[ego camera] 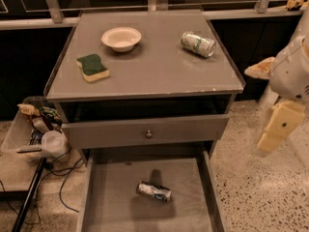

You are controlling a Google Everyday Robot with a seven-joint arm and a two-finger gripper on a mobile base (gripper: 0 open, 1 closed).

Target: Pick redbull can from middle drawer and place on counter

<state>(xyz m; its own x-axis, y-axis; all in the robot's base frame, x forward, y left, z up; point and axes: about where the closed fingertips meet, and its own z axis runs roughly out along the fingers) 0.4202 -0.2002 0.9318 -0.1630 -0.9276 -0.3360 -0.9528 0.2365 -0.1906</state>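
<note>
The redbull can (154, 191), silver with dark blue patches, lies on its side on the grey floor of the open middle drawer (116, 202) at the bottom of the view. The counter (149, 66) is the flat grey top above it. My gripper (275, 132) hangs at the right edge, beside the cabinet and well clear of the can, a little above the height of the counter. Nothing shows between its fingers.
On the counter lie a white bowl (121, 37), a green and yellow sponge (92, 67) and a paler silver can with green markings (198, 44). A closed drawer panel with a small knob (148, 134) sits above the open drawer. A bin of clutter (34, 129) and cables stand left.
</note>
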